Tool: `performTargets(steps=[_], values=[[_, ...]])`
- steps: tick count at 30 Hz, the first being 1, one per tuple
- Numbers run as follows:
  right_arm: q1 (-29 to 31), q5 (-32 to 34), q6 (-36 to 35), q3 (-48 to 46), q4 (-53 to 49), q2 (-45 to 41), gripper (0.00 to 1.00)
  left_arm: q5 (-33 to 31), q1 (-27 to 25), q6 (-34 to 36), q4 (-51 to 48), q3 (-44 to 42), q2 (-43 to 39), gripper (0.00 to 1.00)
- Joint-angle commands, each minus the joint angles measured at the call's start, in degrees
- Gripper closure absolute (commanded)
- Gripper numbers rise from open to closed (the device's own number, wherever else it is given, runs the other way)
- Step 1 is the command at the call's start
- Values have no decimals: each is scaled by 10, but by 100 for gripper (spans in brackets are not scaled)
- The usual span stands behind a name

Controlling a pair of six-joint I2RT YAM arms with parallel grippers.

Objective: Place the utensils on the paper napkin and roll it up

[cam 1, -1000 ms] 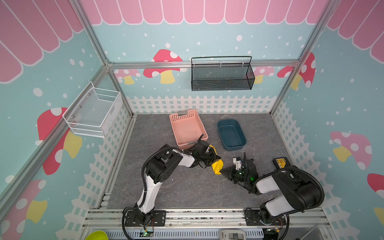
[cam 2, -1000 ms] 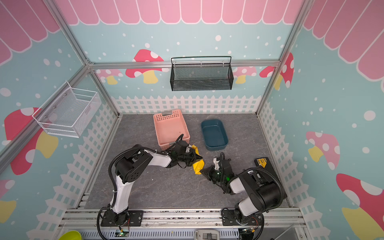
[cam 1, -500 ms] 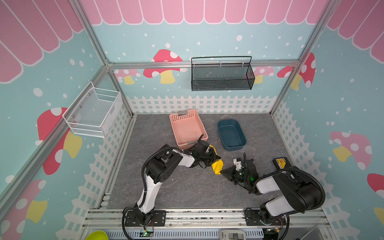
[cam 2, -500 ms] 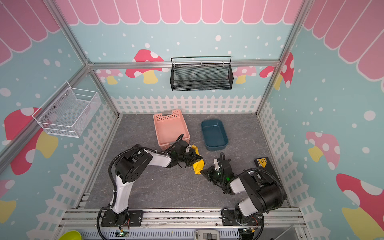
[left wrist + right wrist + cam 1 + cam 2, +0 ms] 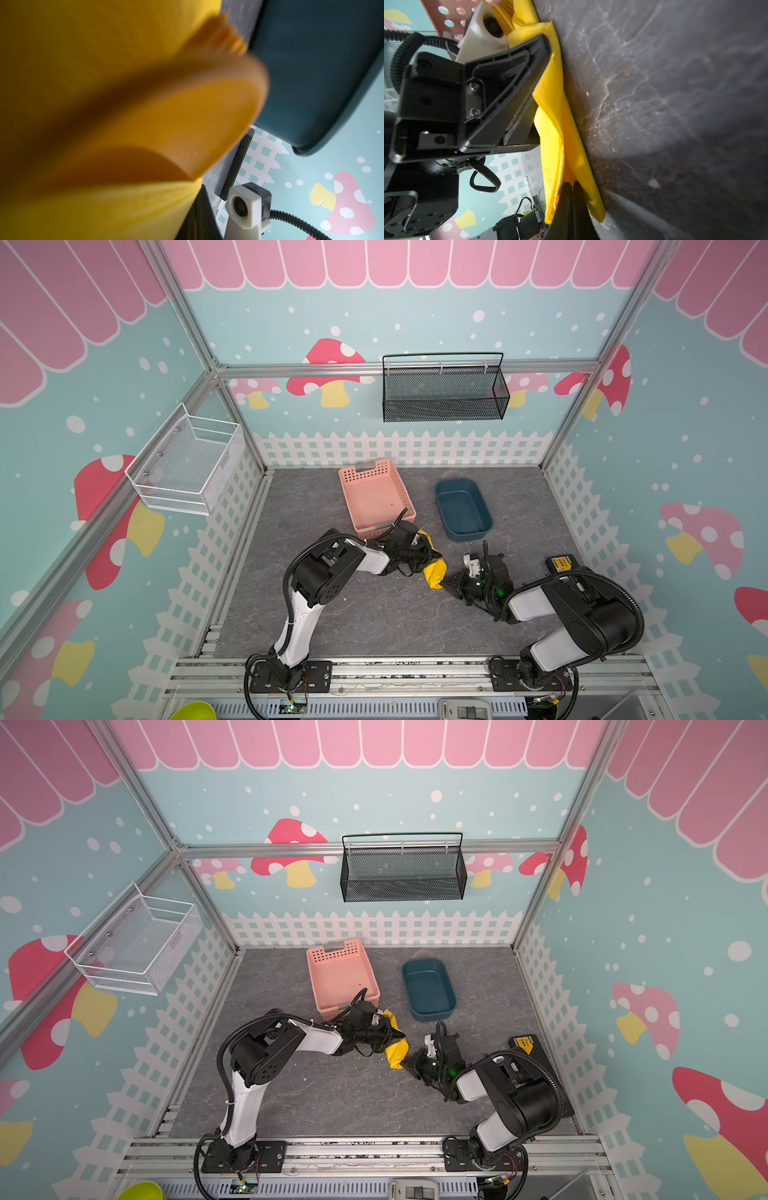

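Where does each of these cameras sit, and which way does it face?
Top views: twin cameras high above the arm bases, looking down on the table, pink basket, blue tub; left arm, right arm whole.
Left wrist: on the left arm, close against paper napkin and utensils, facing the tub; own body not clearly shown.
Right wrist: on the right arm, skimming the table; own fingers closed on the napkin's end, left arm's fingers beyond.
Shared: each wrist view catches the other's: right wrist camera, left wrist camera.
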Motion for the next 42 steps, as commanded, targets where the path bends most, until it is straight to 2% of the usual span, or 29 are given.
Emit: performTargets(steps=[1,31,42], values=[[-2,-11,1,6,3,7,100,-27,7,-19,-60,-14,23,97],[12,-27,-8,5,8,40,100,-29,4,-19,-67,-7,21,97],[13,-25,-25,7,-17,62,100,-35,-4,-3,-121,51,-15,97]])
